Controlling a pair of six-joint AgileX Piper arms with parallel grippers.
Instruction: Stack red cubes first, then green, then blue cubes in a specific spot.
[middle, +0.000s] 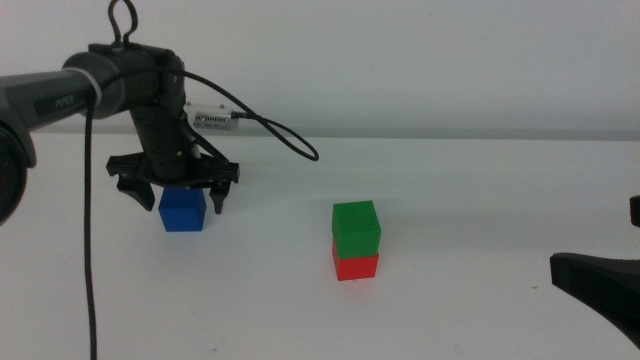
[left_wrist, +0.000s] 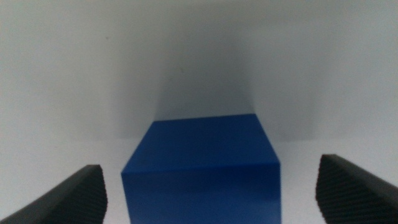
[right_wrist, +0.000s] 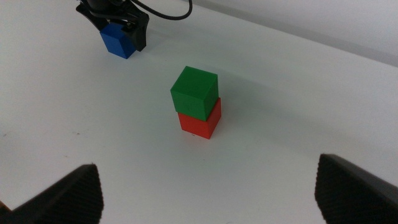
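The green cube (middle: 356, 229) sits on top of the red cube (middle: 356, 265) on the white tabletop right of centre; both also show in the right wrist view, green (right_wrist: 195, 91) over red (right_wrist: 201, 123). The blue cube (middle: 182, 210) stands on the table at the left. My left gripper (middle: 176, 195) is open, low over the blue cube, one jaw on each side and apart from it; the cube (left_wrist: 202, 169) fills the gap between the jaws in the left wrist view. My right gripper (right_wrist: 208, 193) is open and empty, waiting at the right edge of the table.
The left arm's black cable (middle: 275, 130) loops over the table behind the blue cube. A small white device (middle: 212, 120) is mounted on the left arm's wrist. The left gripper (right_wrist: 115, 18) shows far off in the right wrist view.
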